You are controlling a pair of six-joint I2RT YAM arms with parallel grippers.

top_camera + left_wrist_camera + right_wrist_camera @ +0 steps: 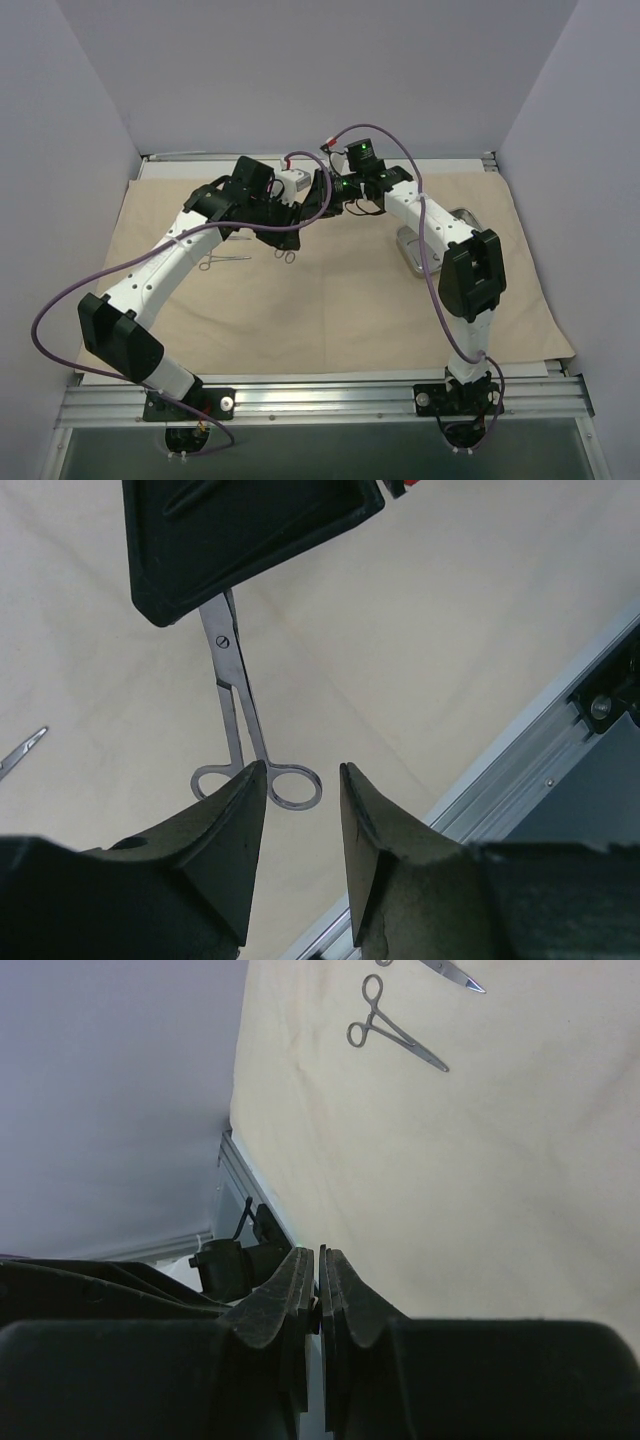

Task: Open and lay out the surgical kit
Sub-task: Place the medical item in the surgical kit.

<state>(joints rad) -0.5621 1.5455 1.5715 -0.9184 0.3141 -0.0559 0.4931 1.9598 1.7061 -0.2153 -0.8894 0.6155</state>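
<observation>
The beige cloth wrap (330, 310) lies spread flat over the table. The steel tray (408, 255) sits on it at the right, partly hidden by my right arm. Two silver instruments lie on the cloth at centre left, one (225, 260) behind the other (285, 255); both show in the right wrist view (395, 1030). My right gripper (328, 195) (320, 1250) is shut and holds a third instrument (240, 700) by its tip. Its ring handles hang just beyond the fingertips of my open left gripper (305, 210) (303, 765).
The table's back rail (540, 770) runs close behind both grippers. Grey walls enclose the table on the left, back and right. The tip of another instrument (25, 750) shows at the left of the left wrist view.
</observation>
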